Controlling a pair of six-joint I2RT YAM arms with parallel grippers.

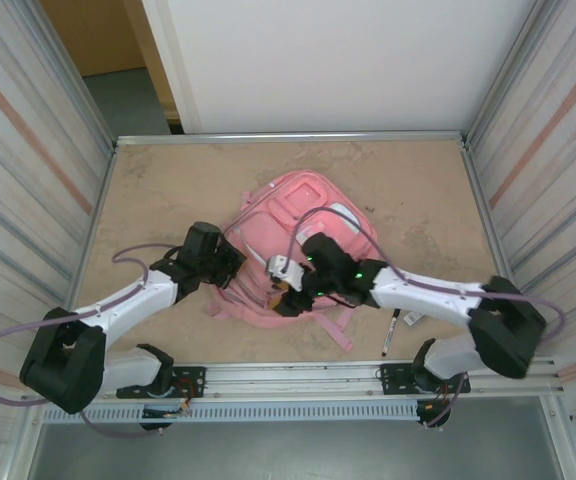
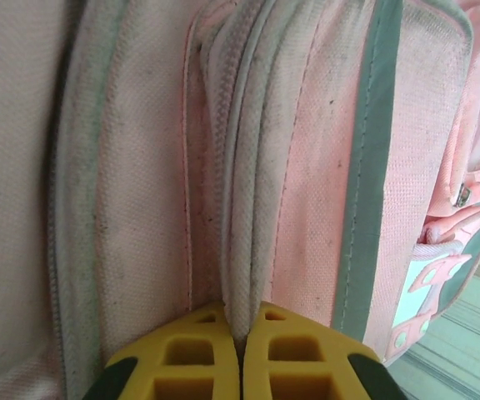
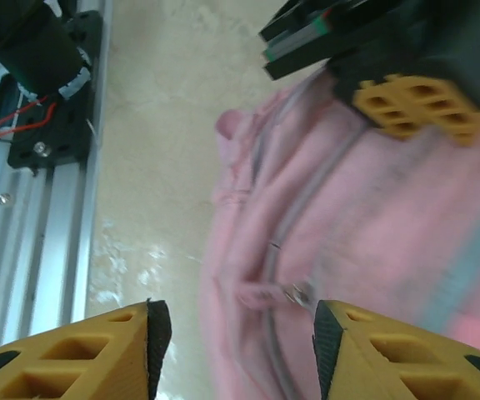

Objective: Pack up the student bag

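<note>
One student bag (image 1: 293, 215) of soft pink woven cloth with grey piping lies flat in the middle of the sandy table (image 1: 158, 190). The left gripper (image 2: 240, 354) pinches a fold of it between two yellow lattice fingers. The right gripper (image 3: 237, 333) gapes over the bag's near part, holding nothing. One thin pen (image 1: 390, 333) lies just right of the bag.

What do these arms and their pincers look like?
The left arm and right arm have white shells and black joint blocks. Both carry a lilac cable. Green lights glow near the right wrist. The fingers are yellow latticed plastic with black pads.
</note>
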